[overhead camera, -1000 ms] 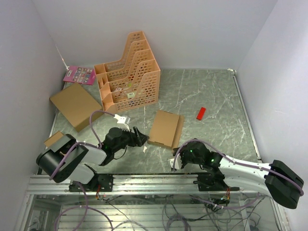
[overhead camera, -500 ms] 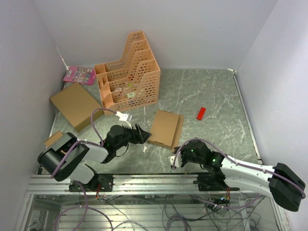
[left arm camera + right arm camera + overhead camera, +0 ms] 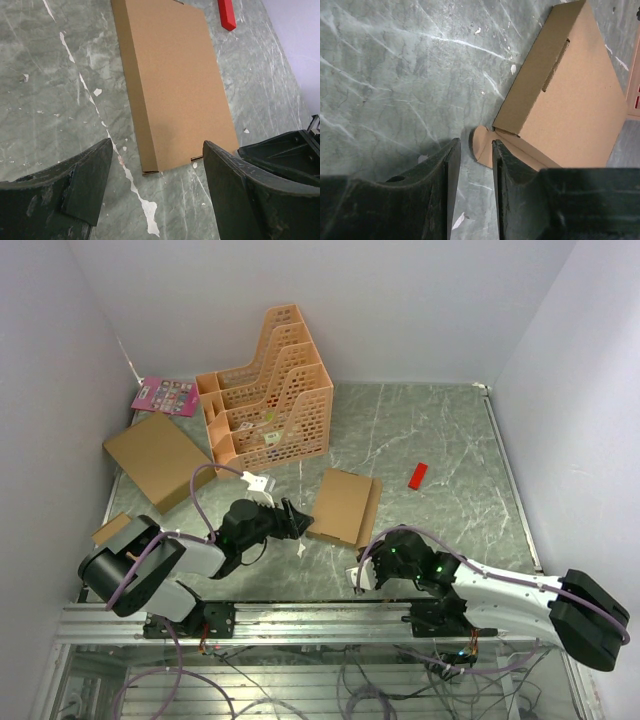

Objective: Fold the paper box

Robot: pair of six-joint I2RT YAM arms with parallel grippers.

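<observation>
One paper box (image 3: 343,505) lies flat on the table, roughly mid-width and toward the near side, lid panel facing up. In the right wrist view a small rounded tab pokes out at its near corner and one side wall has a slot cut in it.

L gripper (image 3: 157,147) sits low just beside the box's left near corner, with the jaws spread wide and nothing between them. The box's short edge shows in the gap but is clear of both fingers. R gripper (image 3: 475,144) is near the box's near right corner, with the jaws parted only a crack (bare tabletop shows through the slit) and nothing clamped. The rounded tab lies right at the fingertips; I can't tell if it touches them.

Farther out, a small red block (image 3: 418,476) sits to the right of the box, apart from it. An orange file rack (image 3: 268,390) stands behind and to the left. A larger flat cardboard box (image 3: 157,460) lies just left of the rack, w/ a pink card (image 3: 165,395) behind it against the left wall. A small cardboard piece (image 3: 112,530) sits at the left edge by the L arm's base.

The table (image 3: 440,430) is grey-green stone-look w/ white veins and a few white flecks. Plain pale walls close it in on three sides. A metal rail (image 3: 300,620) runs along the near edge, cables hanging under it.
</observation>
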